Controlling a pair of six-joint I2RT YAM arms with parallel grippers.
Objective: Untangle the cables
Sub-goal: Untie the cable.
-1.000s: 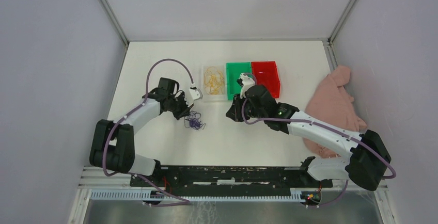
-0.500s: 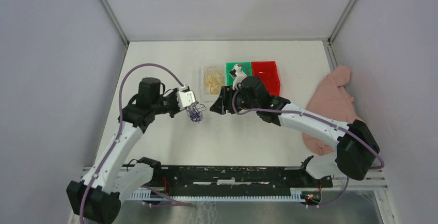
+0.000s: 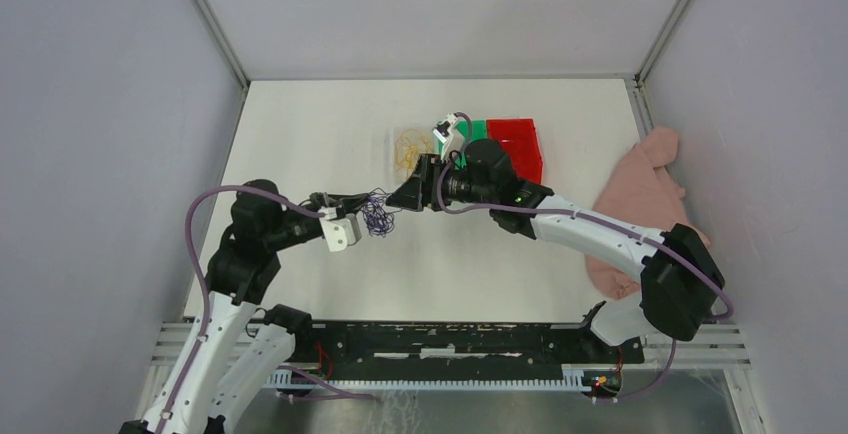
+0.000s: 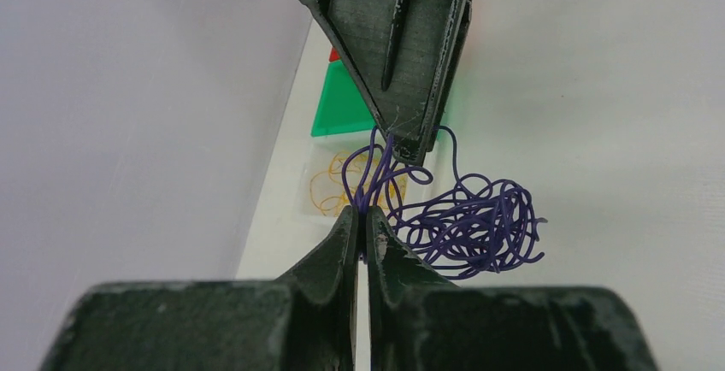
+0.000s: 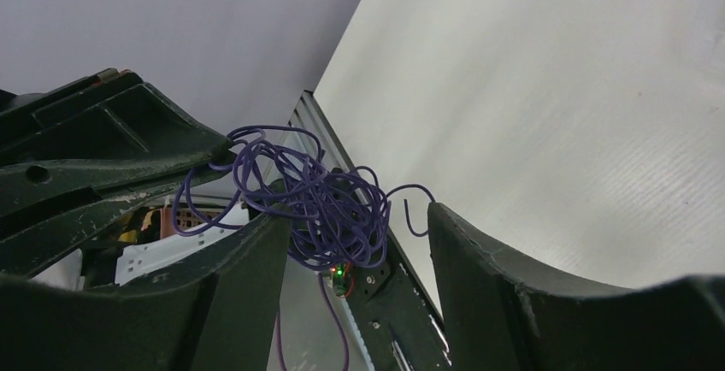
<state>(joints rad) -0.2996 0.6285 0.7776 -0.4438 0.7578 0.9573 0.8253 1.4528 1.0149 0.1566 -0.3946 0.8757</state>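
Observation:
The dark blue-purple cable is a tangled bundle [image 3: 378,218] hanging above the table, left of the middle. My left gripper [image 4: 361,214] is shut on a few of its strands, and the rest of the tangle [image 4: 479,227] hangs to the right of the fingertips. My right gripper [image 5: 350,238] is open. It faces the left gripper [image 3: 371,202] from the right, with the bundle [image 5: 325,204] at its left finger [image 5: 248,260] and partly in the gap. In the top view the right gripper [image 3: 407,196] almost touches the bundle. The yellow cable [image 3: 412,150] lies in a clear tray.
The clear tray [image 3: 396,166], a green bin [image 3: 478,130] and a red bin [image 3: 518,144] stand in a row behind the right gripper. A pink cloth [image 3: 645,204] lies at the table's right edge. Grey walls close in three sides.
My left gripper closed on the purple bundle and lifted it off the table. My right gripper opened wide and moved left up to the bundle.

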